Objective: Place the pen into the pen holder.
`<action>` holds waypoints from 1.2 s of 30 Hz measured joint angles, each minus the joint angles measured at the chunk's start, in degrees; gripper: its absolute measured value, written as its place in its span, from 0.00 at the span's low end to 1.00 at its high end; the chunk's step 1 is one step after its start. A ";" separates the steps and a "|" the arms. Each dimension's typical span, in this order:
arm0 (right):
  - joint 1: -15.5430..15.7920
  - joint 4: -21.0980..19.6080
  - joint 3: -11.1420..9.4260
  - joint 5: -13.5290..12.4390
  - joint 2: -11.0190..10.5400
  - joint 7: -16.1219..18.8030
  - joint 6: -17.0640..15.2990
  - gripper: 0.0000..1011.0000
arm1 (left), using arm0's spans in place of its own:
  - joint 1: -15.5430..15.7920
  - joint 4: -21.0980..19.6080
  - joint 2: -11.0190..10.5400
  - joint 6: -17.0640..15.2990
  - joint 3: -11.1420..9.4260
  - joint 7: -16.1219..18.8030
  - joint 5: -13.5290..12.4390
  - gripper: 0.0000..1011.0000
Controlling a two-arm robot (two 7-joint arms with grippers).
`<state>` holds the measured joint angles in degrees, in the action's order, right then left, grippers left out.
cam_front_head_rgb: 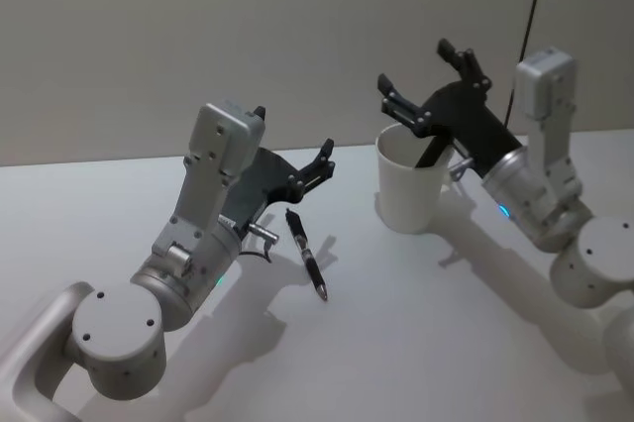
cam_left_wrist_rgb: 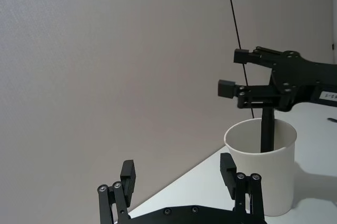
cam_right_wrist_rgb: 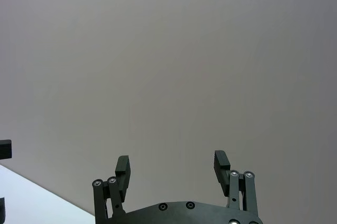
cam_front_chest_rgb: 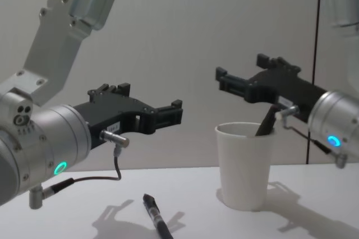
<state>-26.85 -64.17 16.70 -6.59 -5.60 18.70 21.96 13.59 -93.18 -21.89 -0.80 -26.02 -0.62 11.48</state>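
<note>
A black pen lies flat on the white table, just in front of my left gripper, which hovers open above it with nothing held. The pen holder, a white paper cup, stands upright at the middle right. A second black pen leans inside it, its top sticking out over the rim. My right gripper hangs open just above and behind the cup's rim, apart from that pen. The left wrist view shows the cup, the pen in it and the right gripper above.
The table is bare white around the cup and the lying pen. A plain wall rises close behind it, with a thin black cable running down at the right. Both arm bases crowd the near corners.
</note>
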 joint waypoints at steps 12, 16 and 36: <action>5.38 -8.76 -1.08 -2.05 -2.87 -1.76 -4.42 0.99 | 0.00 0.00 0.00 0.00 0.00 0.01 0.00 0.99; 5.92 -9.44 -1.12 -2.23 -3.11 -2.05 -4.88 0.99 | 0.00 0.00 0.00 0.00 0.00 0.01 0.00 0.99; 15.69 -21.84 -2.35 -5.69 -7.89 -7.85 -13.41 0.99 | 0.00 0.00 0.00 0.00 0.00 0.00 0.00 0.99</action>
<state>-11.17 -86.02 14.35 -12.27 -13.49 10.85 8.56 13.59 -93.18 -21.89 -0.80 -26.02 -0.63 11.48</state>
